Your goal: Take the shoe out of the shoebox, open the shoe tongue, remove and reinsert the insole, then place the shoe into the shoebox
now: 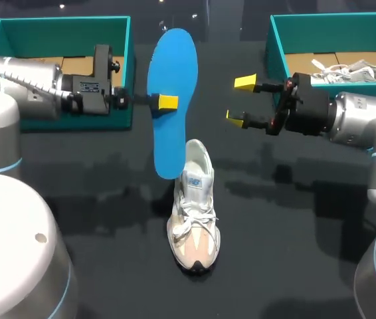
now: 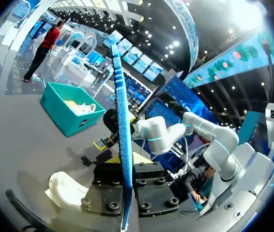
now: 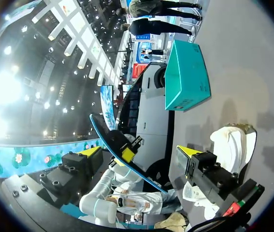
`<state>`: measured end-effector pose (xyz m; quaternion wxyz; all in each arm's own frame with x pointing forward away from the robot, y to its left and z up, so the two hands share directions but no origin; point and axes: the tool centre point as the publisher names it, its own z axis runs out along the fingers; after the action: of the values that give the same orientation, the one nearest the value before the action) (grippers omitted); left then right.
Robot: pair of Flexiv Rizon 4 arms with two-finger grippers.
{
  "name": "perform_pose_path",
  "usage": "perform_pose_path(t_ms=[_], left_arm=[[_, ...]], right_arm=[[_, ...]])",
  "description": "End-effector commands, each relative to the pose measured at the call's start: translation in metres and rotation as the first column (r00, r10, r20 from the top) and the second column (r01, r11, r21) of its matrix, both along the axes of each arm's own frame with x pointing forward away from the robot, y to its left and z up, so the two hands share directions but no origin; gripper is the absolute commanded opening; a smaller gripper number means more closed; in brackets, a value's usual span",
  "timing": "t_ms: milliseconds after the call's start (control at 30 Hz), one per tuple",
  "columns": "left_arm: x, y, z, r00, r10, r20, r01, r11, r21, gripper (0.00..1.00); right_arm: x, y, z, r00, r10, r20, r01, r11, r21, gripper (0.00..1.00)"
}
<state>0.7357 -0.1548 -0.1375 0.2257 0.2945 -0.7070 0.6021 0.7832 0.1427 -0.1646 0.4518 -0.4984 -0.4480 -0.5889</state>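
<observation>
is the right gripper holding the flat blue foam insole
No, the right gripper stands open and apart from the flat blue foam insole, which the left gripper clamps upright.

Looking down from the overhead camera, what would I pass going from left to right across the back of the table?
left box → insole → right gripper → right box
</observation>
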Motion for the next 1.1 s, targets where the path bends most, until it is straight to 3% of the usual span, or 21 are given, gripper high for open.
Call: perform_pose_path(t_ms=[33, 433, 700, 1100], left_arm=[[0.002, -0.006, -0.001, 0.987, -0.002, -0.158, 0.011, 0.998, 0.06, 0.0], [0.003, -0.014, -0.015, 0.931, 0.029, -0.364, -0.005, 0.998, 0.069, 0.0], [0.004, -0.023, -0.025, 0.821, 0.09, -0.564, -0.058, 0.996, 0.075, 0.0], [0.006, -0.032, -0.031, 0.727, 0.085, -0.681, -0.122, 0.993, -0.006, 0.0]], right_arm=[[-0.001, 0.001, 0.0, 1.0, -0.002, 0.0, 0.002, 1.0, -0.001, 1.0], [-0.001, 0.001, 0.0, 1.0, -0.002, 0.0, 0.002, 1.0, -0.001, 1.0], [-0.001, 0.001, 0.0, 1.0, -0.002, 0.0, 0.002, 1.0, -0.001, 1.0], [-0.001, 0.001, 0.0, 1.0, -0.002, 0.0, 0.002, 1.0, -0.001, 1.0]])
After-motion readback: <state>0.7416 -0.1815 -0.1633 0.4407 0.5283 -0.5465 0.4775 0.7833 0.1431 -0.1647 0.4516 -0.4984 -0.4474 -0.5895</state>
